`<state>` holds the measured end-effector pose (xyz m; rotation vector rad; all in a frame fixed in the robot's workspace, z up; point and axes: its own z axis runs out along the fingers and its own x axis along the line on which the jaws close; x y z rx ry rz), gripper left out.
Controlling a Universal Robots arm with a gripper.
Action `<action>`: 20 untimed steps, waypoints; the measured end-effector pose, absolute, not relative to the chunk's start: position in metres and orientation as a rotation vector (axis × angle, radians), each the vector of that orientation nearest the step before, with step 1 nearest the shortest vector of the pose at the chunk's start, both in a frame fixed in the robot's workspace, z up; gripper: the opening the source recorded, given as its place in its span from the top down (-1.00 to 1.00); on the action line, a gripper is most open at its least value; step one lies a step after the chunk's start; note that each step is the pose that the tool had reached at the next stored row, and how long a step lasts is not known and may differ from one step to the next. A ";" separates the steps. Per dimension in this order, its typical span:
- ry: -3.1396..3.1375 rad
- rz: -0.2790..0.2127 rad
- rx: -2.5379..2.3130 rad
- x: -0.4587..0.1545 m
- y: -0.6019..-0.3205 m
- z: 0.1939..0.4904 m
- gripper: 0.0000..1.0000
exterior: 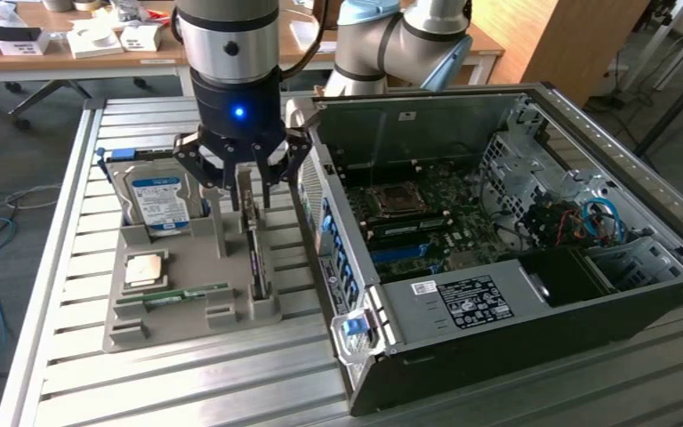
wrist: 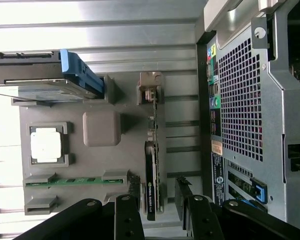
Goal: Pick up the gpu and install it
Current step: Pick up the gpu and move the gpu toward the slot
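The gpu (exterior: 255, 260) stands on edge in a slot of the grey holder (exterior: 188, 334), its dark edge up and its tan board face showing. My gripper (exterior: 246, 197) hangs just above its middle, open. In the wrist view the gpu (wrist: 152, 186) runs between the two black fingers (wrist: 129, 216), with a gap on each side and nothing gripped; my gripper (wrist: 158, 212) straddles it. The open computer case (exterior: 502, 294) lies to the exterior view's right of the holder, its motherboard (exterior: 419, 218) exposed.
The holder also carries a silver hard drive (exterior: 157, 200) with a blue-white label, a square processor (exterior: 146, 267) and a green memory stick (exterior: 175, 294). The case's rear panel (wrist: 240, 100) stands close beside the gpu. Everything rests on a slatted metal table (exterior: 199, 382).
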<state>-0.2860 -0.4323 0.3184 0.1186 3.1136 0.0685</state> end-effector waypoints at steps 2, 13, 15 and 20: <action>3.113 0.069 0.119 -0.286 -0.432 0.318 0.17; 3.114 0.069 0.119 -0.286 -0.432 0.313 0.17; 3.114 0.068 0.119 -0.286 -0.432 0.311 0.17; 3.114 0.069 0.119 -0.286 -0.432 0.307 0.17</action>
